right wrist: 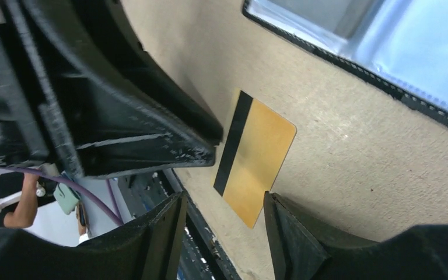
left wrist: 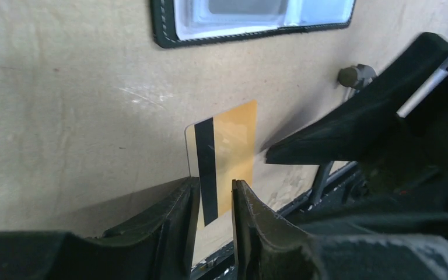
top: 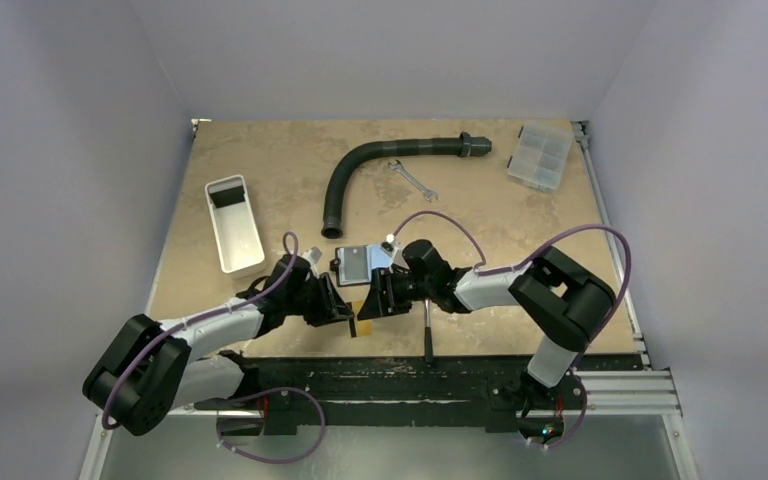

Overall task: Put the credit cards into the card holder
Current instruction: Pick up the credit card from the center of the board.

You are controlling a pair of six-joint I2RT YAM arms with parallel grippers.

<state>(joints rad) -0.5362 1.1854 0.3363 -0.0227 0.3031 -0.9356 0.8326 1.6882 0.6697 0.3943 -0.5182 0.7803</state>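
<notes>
One credit card, gold with a black stripe, lies flat on the table by its near edge; it also shows in the left wrist view and from above. My left gripper hovers over its left end, jaws narrowly open with nothing pinched. The right gripper stands open over the card's other end, its jaws straddling a corner. One of the left fingers reaches the card's striped edge. The card holder lies open just beyond, its glossy pockets facing up.
A white tray sits at the left, a black curved hose and a wrench farther back, a clear compartment box at the back right. A dark-handled tool lies right of the card. The table's front rail is close.
</notes>
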